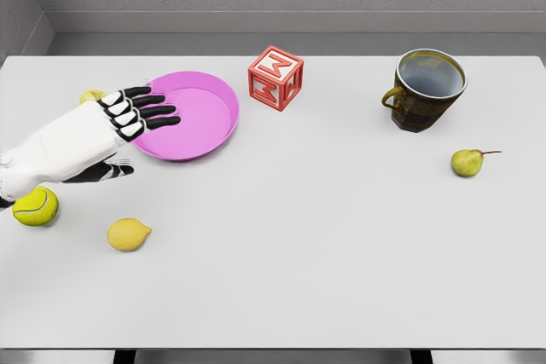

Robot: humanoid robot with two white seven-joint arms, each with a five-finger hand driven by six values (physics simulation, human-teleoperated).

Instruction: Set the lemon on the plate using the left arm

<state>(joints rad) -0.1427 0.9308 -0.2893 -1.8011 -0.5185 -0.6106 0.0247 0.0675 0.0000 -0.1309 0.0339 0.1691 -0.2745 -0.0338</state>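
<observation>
Far left, a tennis ball sits at the table edge, partly under the left arm; just right of it the lemon lies free on the table, near the front, untouched, well short of the plate. Above, the left hand hovers w/ fingers straight and spread, holding nothing; fingertips reach over the plate's left rim, thumb apart below; probably mid-reach, not yet lined up w/ the lemon, so it needs to drop back toward the front. A small yellow-green fruit peeks out behind the hand. Mid-table: red letter block; then dark mug; pear far right, all clear of the work. Right arm not visible.
</observation>
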